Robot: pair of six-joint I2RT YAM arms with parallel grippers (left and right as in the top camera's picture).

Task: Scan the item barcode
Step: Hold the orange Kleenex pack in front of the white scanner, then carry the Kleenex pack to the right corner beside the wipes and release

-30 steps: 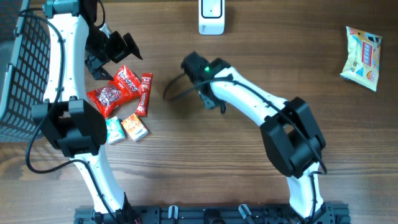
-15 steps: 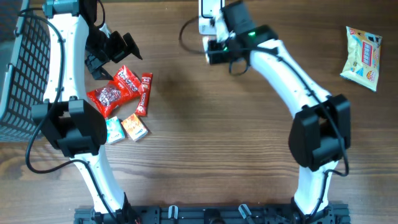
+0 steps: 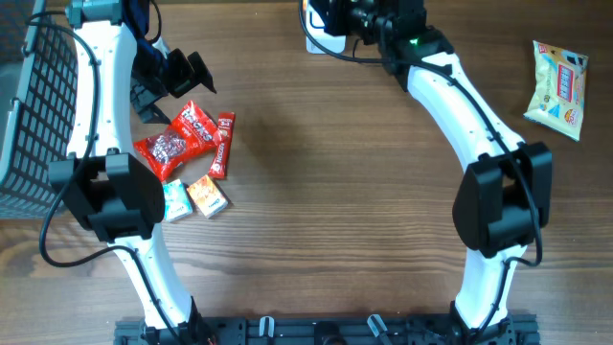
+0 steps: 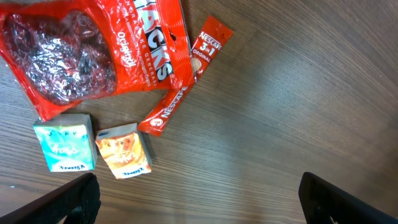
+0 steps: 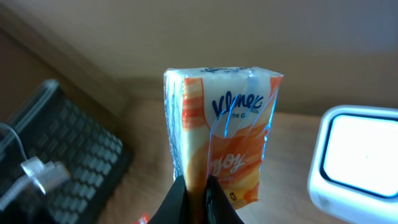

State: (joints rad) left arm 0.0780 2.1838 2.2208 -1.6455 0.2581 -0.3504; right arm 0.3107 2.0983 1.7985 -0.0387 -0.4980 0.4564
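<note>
Right wrist cam: our R tool (image 5: 194,188) pinches tissue pack (image 5: 221,118) upright, scanner (image 5: 357,155) near, pack's right; L tool (image 4: 199,202) gapes wide.

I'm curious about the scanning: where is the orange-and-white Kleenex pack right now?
In the right wrist view, the Kleenex pack is pinched in the right gripper, held upright just left of the white scanner.

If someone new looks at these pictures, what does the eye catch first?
The orange-and-white tissue pack, pinched in the shut right gripper, is held beside the white scanner at the table's far edge. On the left, a red snack bag lies among small packets below the open left gripper.
</note>
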